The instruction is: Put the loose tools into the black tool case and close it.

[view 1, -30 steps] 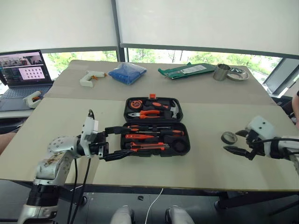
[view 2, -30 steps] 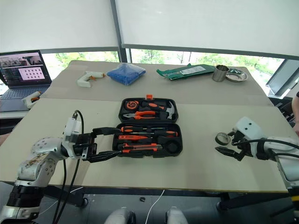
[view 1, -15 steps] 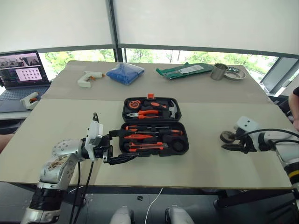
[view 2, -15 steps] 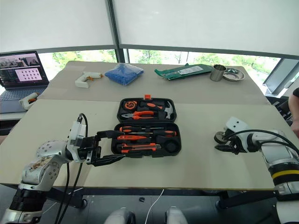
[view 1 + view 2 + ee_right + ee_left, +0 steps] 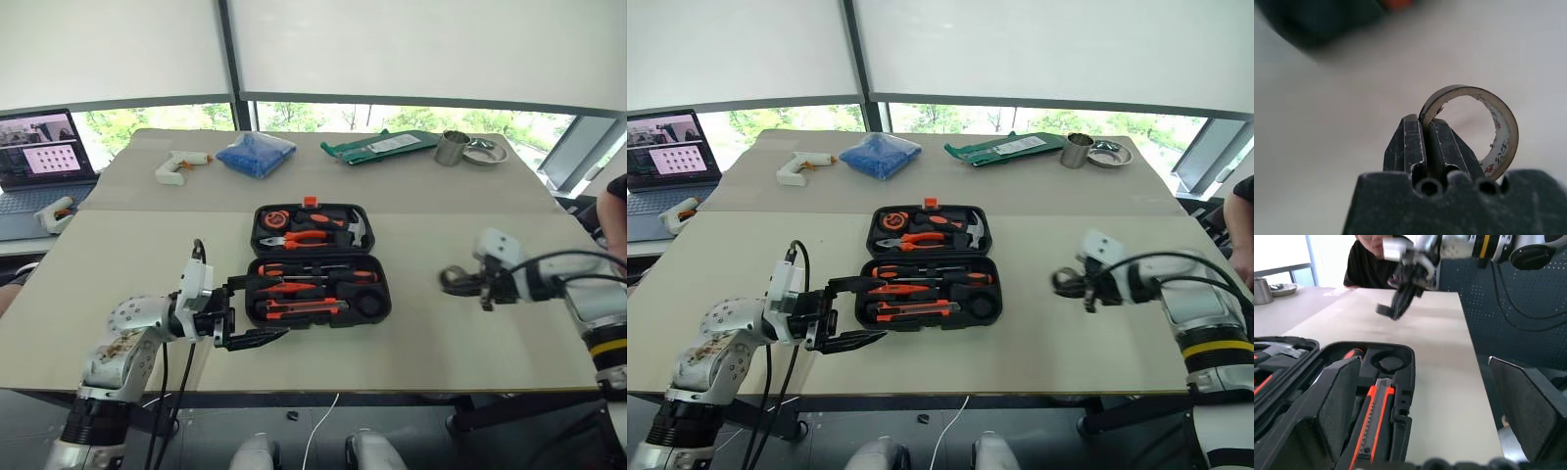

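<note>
Our right gripper (image 5: 1424, 128) has just clamped its two fingers on the wall of the tape roll (image 5: 1488, 128) and lifted it. A second ago the roll lay flat on the table (image 5: 118, 264) with the fingers spread around it; now the wrist view shows the thin ring pinched at its rim and hanging clear of the surface. In the head view the hand has also swung inward, so the roll (image 5: 453, 278) sits in the air between its old spot and the tool case (image 5: 315, 266), closer to the case than before.

Our left gripper (image 5: 247, 311) has not moved: it waits at the case's near left corner with its fingers spread wide, holding nothing.

The case lies open on the table. The screwdrivers (image 5: 312, 277) and the utility knife (image 5: 302, 308) are already seated in the lower half, and the round pocket (image 5: 368, 305) at the right end looks vacant. We judge the roll to be the last loose tool, so what remains is carrying it to that pocket, letting go, then folding the lid shut.
</note>
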Robot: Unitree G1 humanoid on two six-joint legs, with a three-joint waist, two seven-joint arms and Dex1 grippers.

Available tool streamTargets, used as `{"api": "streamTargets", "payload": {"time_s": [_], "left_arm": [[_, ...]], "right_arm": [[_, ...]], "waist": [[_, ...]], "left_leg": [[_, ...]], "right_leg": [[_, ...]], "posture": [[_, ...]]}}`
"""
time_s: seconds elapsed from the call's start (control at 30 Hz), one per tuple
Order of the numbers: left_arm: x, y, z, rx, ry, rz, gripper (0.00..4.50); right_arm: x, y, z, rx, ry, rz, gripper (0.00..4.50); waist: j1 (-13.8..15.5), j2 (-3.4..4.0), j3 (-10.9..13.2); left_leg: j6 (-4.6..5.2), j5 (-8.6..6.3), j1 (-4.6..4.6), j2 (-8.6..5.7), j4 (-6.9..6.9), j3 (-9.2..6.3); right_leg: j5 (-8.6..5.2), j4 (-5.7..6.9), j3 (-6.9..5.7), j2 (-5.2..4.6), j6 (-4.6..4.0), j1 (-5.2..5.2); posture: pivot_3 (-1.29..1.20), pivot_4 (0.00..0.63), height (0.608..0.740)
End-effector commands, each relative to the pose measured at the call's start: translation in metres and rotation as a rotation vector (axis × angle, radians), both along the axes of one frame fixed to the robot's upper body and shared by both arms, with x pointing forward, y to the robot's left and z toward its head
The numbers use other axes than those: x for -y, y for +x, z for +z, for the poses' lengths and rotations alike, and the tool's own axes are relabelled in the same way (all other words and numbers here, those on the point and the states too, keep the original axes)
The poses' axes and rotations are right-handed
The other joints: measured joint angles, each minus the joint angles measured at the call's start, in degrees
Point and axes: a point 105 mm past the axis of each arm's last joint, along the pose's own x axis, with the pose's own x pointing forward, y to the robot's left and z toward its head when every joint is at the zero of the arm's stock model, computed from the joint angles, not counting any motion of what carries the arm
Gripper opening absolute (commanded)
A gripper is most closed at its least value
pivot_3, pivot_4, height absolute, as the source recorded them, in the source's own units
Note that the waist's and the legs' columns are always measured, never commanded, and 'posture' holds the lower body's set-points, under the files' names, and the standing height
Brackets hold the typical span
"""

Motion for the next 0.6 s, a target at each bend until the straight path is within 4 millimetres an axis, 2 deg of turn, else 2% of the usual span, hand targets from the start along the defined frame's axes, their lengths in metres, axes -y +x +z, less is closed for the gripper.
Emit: {"api": "streamTargets", "payload": {"time_s": [0.03,0.1,0.17,0.33,0.47,0.6], "left_arm": [[-0.009,-0.003,0.0,0.032,0.024,0.016,4.5],[-0.01,-0.005,-0.002,0.033,0.032,0.018,4.5],[-0.01,-0.005,-0.002,0.036,0.036,0.02,4.5],[-0.009,-0.007,-0.004,0.041,0.05,0.029,4.5],[-0.014,-0.008,-0.006,0.035,0.058,0.051,4.5],[-0.014,-0.008,-0.006,0.037,0.059,0.059,4.5]], "right_arm": [[-0.046,-0.023,0.012,-0.034,0.035,0.148,0.02],[-0.062,-0.026,0.005,-0.069,0.044,0.154,0.02],[-0.069,-0.024,-0.004,-0.09,0.026,0.136,0.02],[-0.052,-0.016,-0.034,-0.114,-0.145,0.057,0.02],[-0.045,-0.021,-0.042,-0.149,-0.202,0.055,0.02],[-0.044,-0.011,-0.045,-0.12,-0.247,0.019,0.02]], "waist": [[0.4,0.01,0.0],[0.8,-0.01,0.0],[1.0,-0.02,0.0],[1.7,-0.02,0.0],[1.7,-0.02,0.0],[1.9,-0.02,0.0]], "left_leg": [[0.0,0.0,0.01,0.0,0.0,0.0],[-0.01,0.0,-0.01,-0.02,0.02,0.01],[-0.02,0.0,-0.06,-0.04,0.07,0.03],[-0.03,0.01,-0.15,-0.12,0.1,0.09],[-0.03,0.0,-0.14,-0.06,0.05,0.09],[-0.03,0.0,-0.12,-0.05,0.03,0.03]], "right_leg": [[0.0,0.02,-0.03,-0.01,-0.01,0.0],[-0.01,-0.01,-0.07,-0.07,-0.01,0.02],[-0.01,-0.04,-0.11,-0.12,-0.01,0.0],[-0.01,-0.12,-0.11,-0.22,0.0,-0.03],[-0.01,-0.11,-0.12,-0.12,-0.02,-0.07],[-0.05,-0.05,-0.22,-0.11,-0.08,-0.06]], "posture": [[0.0,0.15,0.74],[0.0,0.15,0.74],[0.0,0.15,0.74],[0.0,0.15,0.74],[0.0,0.15,0.74],[0.0,0.15,0.74]]}}
